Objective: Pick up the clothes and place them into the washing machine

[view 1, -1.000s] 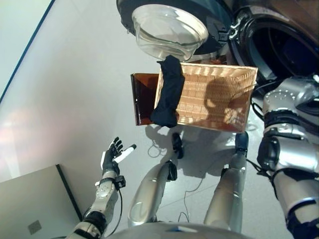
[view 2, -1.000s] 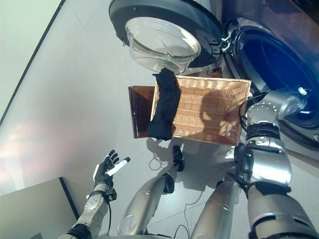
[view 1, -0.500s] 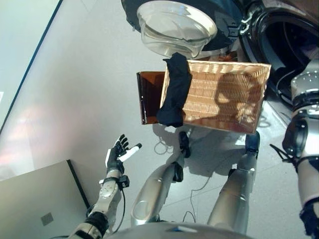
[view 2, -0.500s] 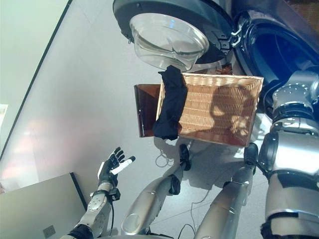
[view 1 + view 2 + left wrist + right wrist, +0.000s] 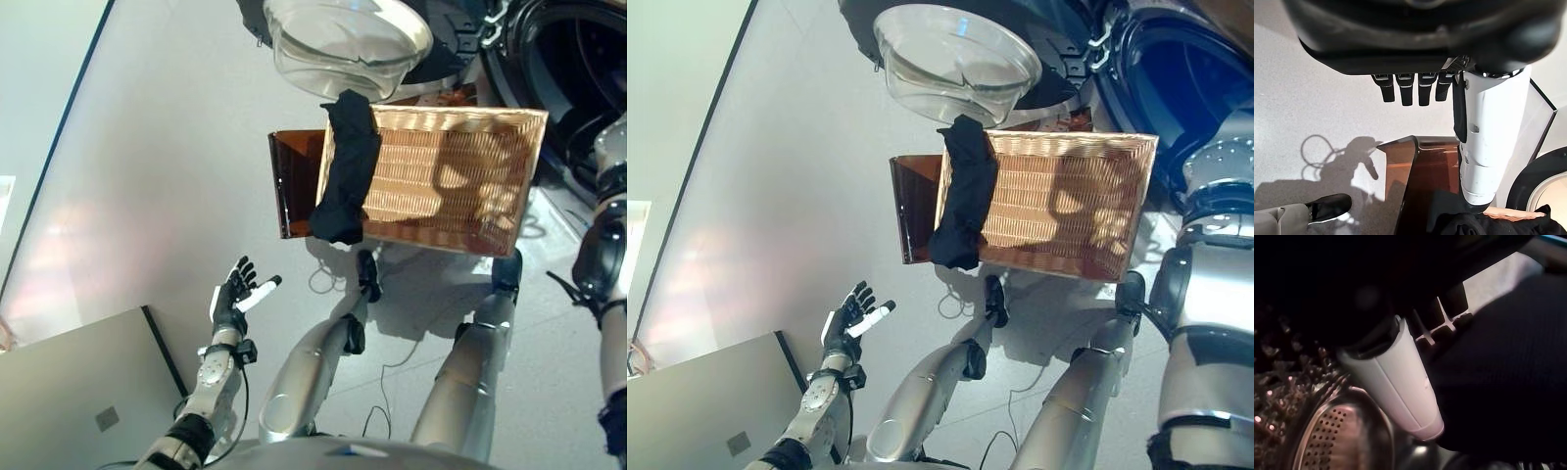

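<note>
A dark garment point(image 5: 345, 171) hangs over the left rim of a wicker basket point(image 5: 460, 181) that stands in front of the washing machine. The machine's door point(image 5: 343, 44) with its glass bowl is swung open, and the dark drum opening point(image 5: 1176, 88) shows at the top right. My right arm point(image 5: 1220, 186) reaches up into that opening. In the right wrist view my right hand point(image 5: 1400, 382) is inside the perforated drum point(image 5: 1337, 440), with a dark cloth point(image 5: 1508, 372) right against it. My left hand point(image 5: 233, 294) hovers open and idle over the floor at the lower left.
A brown panel point(image 5: 294, 186) sticks out from under the basket's left side. A grey flat box point(image 5: 78, 411) lies on the floor at the lower left, close behind my left hand.
The head view has shifted a little. My right arm has gone further toward the drum opening. Basket, draped garment and left hand keep their places.
</note>
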Robot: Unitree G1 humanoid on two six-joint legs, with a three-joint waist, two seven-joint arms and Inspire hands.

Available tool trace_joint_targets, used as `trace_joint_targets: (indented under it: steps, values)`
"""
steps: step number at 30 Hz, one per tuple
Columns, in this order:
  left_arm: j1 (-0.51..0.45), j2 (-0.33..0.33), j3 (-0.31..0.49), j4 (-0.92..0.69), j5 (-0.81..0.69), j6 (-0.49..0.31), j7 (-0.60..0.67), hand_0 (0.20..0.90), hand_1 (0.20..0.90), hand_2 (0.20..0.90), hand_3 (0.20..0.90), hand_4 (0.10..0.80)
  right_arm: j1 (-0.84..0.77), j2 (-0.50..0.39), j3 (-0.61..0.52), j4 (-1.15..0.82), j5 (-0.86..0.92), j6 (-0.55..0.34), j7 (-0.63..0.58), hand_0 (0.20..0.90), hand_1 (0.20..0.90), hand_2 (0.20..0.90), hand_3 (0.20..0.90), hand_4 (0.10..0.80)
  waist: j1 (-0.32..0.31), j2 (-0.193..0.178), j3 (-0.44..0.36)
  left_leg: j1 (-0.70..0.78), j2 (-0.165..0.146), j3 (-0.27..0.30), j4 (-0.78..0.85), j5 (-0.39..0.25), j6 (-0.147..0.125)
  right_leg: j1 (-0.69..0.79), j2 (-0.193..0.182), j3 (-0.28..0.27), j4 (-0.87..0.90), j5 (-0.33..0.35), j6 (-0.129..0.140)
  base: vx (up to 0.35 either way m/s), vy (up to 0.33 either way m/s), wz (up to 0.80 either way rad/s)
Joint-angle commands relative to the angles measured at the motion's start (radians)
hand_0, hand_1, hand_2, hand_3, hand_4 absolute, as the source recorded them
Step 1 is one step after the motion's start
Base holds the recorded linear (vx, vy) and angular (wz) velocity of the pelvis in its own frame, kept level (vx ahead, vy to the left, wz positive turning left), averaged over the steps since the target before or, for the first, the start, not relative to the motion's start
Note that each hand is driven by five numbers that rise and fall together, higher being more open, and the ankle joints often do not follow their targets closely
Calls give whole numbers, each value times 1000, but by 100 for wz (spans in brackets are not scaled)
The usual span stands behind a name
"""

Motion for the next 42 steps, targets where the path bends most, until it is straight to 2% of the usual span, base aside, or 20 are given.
trace_joint_targets:
  steps: [1, 18, 23, 25, 31, 34, 42]
  values:
    - [42, 86, 38, -6, 3, -68, 46, 900, 900, 900, 900, 800, -167, -147, 186, -85, -122, -24, -4, 900, 900, 900, 900, 800, 29, 30, -76, -63, 32, -14, 31, 2, -109, -19, 62, 9, 187, -188, -119, -39, 27, -2]
    - [50, 94, 50, -23, 8, -61, 61, 900, 900, 900, 900, 800, -98, -77, 155, -121, -210, 2, -77, 900, 900, 900, 900, 800, 17, 21, -77, -65, 33, 0, 49, -11, -101, -6, 65, 21, 158, -166, -118, -9, 6, 0]
    - [54, 96, 58, -25, 19, -61, 72, 900, 900, 900, 900, 800, -64, -50, 149, -136, -284, 21, -129, 900, 900, 900, 900, 800, 17, 13, -78, -65, 34, 3, 60, -20, -97, 2, 65, 22, 148, -158, -117, -8, 5, 0]
    - [52, 100, 65, -31, 29, -59, 76, 900, 900, 900, 900, 800, -44, -44, 163, -135, -351, 54, -151, 900, 900, 900, 900, 800, 18, 9, -75, -69, 36, 3, 67, -17, -95, 0, 69, 23, 145, -147, -118, -19, 4, -1]
    - [51, 110, 96, -70, 59, -66, 111, 900, 900, 900, 900, 800, 77, 40, 173, -222, -572, 128, -255, 900, 900, 900, 900, 800, 10, -15, -59, -73, 44, 7, 85, -27, -90, 19, 73, 19, 124, -132, -117, -18, -2, -4]
    - [45, 112, 107, -77, 80, -67, 138, 900, 900, 900, 900, 800, 133, 99, 141, -255, -650, 150, -314, 900, 900, 900, 900, 800, 4, -28, -49, -81, 49, 9, 96, -31, -90, 21, 76, 16, 116, -128, -117, -10, 1, -7]
    - [46, 113, 116, -101, 116, -72, 194, 900, 900, 900, 900, 800, 223, 231, 113, -285, -772, 190, -392, 900, 900, 900, 900, 800, 7, -39, -33, -91, 58, 12, 101, -32, -88, 30, 75, 10, 93, -120, -118, -3, 1, -2]
